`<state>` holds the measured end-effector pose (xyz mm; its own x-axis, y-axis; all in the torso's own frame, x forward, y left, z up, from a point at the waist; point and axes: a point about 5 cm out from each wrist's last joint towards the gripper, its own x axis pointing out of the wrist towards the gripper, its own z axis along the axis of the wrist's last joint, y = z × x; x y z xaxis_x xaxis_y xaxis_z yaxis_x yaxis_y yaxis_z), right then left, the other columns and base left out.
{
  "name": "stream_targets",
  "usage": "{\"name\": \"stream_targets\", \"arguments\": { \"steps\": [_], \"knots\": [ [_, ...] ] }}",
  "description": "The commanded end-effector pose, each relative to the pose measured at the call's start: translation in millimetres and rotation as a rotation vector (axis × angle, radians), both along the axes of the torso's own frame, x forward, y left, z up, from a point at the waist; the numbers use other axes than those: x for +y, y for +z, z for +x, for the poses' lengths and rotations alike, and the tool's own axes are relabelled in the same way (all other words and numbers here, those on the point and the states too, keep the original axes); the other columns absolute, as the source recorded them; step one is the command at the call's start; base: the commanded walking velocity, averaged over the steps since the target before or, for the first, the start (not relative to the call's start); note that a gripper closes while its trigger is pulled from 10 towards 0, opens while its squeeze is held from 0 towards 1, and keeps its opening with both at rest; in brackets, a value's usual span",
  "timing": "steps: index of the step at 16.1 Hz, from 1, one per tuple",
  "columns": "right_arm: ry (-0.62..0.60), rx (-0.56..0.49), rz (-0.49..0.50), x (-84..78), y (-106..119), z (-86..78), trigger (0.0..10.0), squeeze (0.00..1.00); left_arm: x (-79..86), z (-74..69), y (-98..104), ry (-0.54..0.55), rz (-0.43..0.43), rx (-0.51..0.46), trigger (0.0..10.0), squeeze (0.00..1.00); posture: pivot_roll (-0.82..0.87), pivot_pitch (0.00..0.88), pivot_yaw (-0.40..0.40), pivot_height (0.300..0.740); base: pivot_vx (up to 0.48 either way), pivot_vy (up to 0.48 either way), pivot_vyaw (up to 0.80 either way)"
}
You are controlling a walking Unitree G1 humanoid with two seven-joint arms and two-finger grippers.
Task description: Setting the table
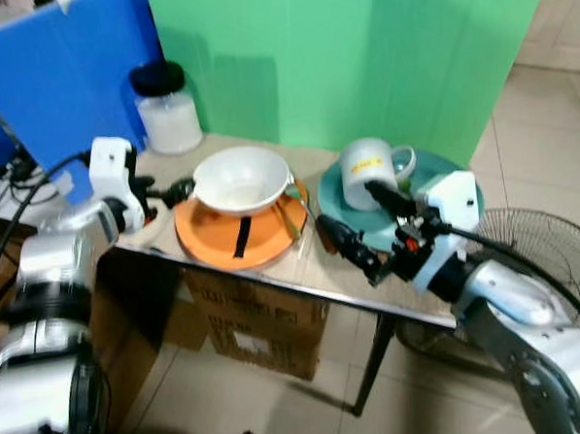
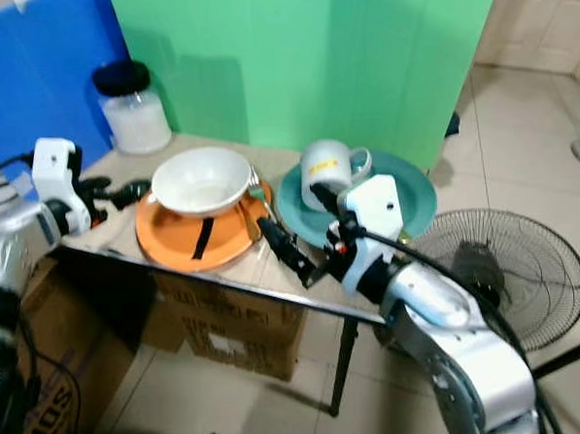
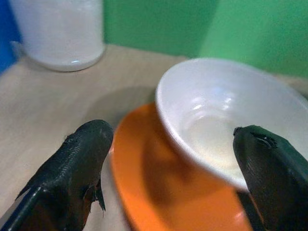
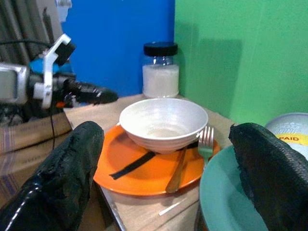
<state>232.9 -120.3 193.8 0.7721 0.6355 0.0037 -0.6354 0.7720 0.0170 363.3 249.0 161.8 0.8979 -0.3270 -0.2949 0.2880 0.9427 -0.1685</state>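
**Both grippers open at the table edge, nothing gripped**

The right gripper (image 1: 360, 221) is seen centre-right of the head view, at the near table (image 1: 273, 266) edge, fingers spread wide and empty. One finger lies over the teal plate (image 1: 453, 174) rim, the other sits over the tabletop, between the two plates.

The left gripper (image 1: 168, 194) is seen left of centre, fingers wide apart, empty, tips just beside the left rim of the orange plate (image 1: 208, 231). In the left wrist view the bowl and orange plate are framed between the fingers (image 3: 82, 159).

A white bowl (image 1: 241, 179) is resting on the orange plate, tilted, propped on a black strip (image 1: 240, 236). A fork (image 4: 206, 142) and a second piece of cutlery (image 4: 176, 174) are laid across the plate's right side.

A white mug (image 1: 368, 170) with a yellow label is standing on the teal plate, right of centre.

Farther back, upper left, a jar (image 1: 166, 109) with a black lid is set on the table before blue and green panels. A floor fan (image 1: 540, 252) is seen at right, cardboard boxes (image 1: 266, 325) under the table.
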Motion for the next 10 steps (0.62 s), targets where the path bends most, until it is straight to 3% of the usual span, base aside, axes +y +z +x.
{"name": "stream_targets", "arguments": {
  "steps": [1, 2, 3, 4, 6, 7, 9, 10],
  "knots": [
    [0.02, -0.05, -0.013, 0.9, 10, -3.5, 10.0, 0.0, -1.4, 3.6, 1, -0.024, -0.05, -0.004, 10.0, 1.0, 0.05, 0.0, 0.038, 0.74, 0.0, 0.0, 0.0],
    [0.025, -0.052, -0.027, -0.1, 10, -5.0, 10.0, 0.0, -3.4, 5.6, -3, -0.042, -0.054, 0.016, 10.0, 0.94, 0.04, 0.0, 0.04, 0.74, 0.0, 0.0, 0.0],
    [0.027, -0.053, -0.04, -1.1, 10, -6.7, 10.0, 0.0, -5.0, 7.1, -7, -0.041, -0.057, 0.041, 10.0, 0.7, 0.03, 0.0, 0.039, 0.74, 0.0, 0.0, 0.0],
    [0.026, -0.053, -0.052, -2.0, 11, -8.5, 10.0, 0.0, -7.1, 9.5, -9, -0.032, -0.086, 0.059, 10.0, 0.55, 0.02, 0.0, 0.042, 0.74, 0.0, 0.0, 0.0],
    [0.026, -0.052, -0.065, -3.4, 11, -10.6, 10.0, 0.0, -9.7, 12.3, -10, -0.032, -0.103, 0.086, 10.0, 0.34, 0.0, 0.0, 0.049, 0.74, 0.0, 0.0, 0.0],
    [0.024, -0.053, -0.073, -4.0, 11, -12.2, 10.0, 0.0, -10.5, 12.8, -13, -0.024, -0.088, 0.113, 10.0, 0.17, -0.01, 0.0, 0.056, 0.74, 0.0, 0.0, 0.0],
    [0.015, -0.056, -0.082, -5.9, 12, -15.0, 10.0, 0.0, -10.4, 14.3, -16, 0.025, -0.106, 0.136, 10.0, 0.0, -0.02, 0.0, 0.064, 0.74, 0.0, 0.0, 0.0],
    [0.015, -0.056, -0.086, -6.2, 12, -16.1, 10.0, 0.0, -10.6, 15.3, -15, 0.049, -0.137, 0.135, 10.0, 0.0, -0.03, 0.0, 0.066, 0.74, 0.0, 0.0, 0.0]
  ]
}}
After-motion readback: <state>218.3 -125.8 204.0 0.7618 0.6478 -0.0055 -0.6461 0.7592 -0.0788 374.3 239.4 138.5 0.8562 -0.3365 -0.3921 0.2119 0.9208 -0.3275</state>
